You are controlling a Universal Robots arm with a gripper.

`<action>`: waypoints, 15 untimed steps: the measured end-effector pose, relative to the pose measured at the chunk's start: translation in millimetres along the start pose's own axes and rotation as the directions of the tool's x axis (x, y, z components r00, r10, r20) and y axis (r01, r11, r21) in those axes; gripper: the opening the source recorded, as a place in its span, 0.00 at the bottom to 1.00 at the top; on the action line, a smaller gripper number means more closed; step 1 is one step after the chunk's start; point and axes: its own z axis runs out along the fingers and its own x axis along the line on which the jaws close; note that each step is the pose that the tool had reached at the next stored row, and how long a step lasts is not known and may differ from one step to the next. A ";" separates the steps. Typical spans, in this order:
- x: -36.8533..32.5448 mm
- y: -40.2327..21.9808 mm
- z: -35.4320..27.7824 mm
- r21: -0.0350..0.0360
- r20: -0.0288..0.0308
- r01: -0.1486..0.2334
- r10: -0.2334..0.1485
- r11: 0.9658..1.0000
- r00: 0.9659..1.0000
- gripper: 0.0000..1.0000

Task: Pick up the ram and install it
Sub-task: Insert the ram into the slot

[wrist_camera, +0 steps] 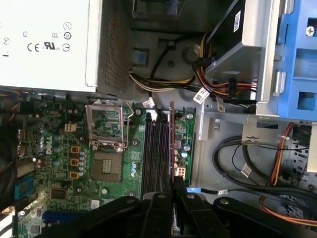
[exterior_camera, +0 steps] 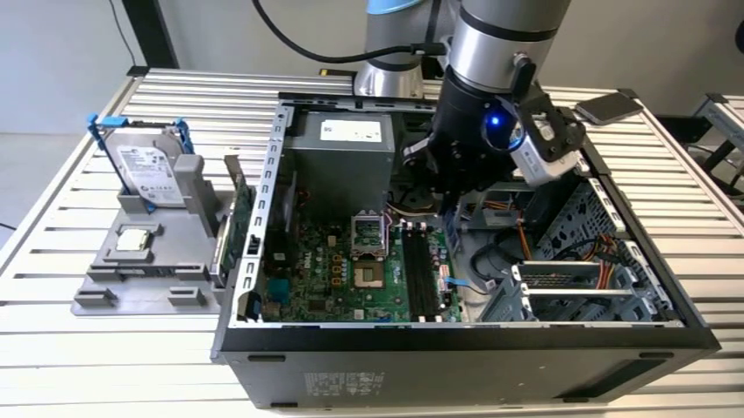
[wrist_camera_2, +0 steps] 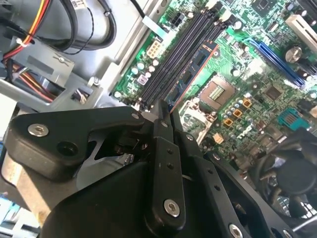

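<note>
— Inside the open computer case [exterior_camera: 633,287], above the memory slots [exterior_camera: 424,274] of the green motherboard [exterior_camera: 337,279], the gripper [wrist_camera_2: 162,115] hangs with the ram [wrist_camera_2: 194,69] between its fingers [wrist_camera_2: 159,130]. Does the grip look sound?

— The second wrist view shows the two fingers pressed together near the middle of the stick, which runs out edge-on over the slots; the first wrist view shows the same thin edge [wrist_camera: 172,141] lying along the slot nearest the metal drive cage [wrist_camera: 233,54]. Whether it already touches that slot cannot be told.

— How would such a stick handle?

— It looks light and stiff along its length, but thin and fragile: a bare board with chips on its faces. Held near the middle, it would probably tilt or flex if pushed off-line.

— Where is a better hold?

— Probably the flat faces near the top edge, clear of the contact edge and of the power-supply cables [wrist_camera: 163,82] nearby.
</note>
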 end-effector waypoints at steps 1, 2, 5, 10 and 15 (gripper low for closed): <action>0.1 0.0 1.8 0.000 0.000 0.000 0.000 1.000 1.000 0.00; 0.1 0.0 3.6 0.000 0.000 -0.001 0.001 1.000 1.000 0.00; 0.2 0.1 9.1 0.000 0.000 -0.003 0.003 1.000 1.000 0.00; 0.2 0.1 10.9 0.000 0.000 -0.005 0.005 1.000 1.000 0.00; 0.3 -1.0 14.2 0.000 0.000 -0.030 0.030 1.000 1.000 0.00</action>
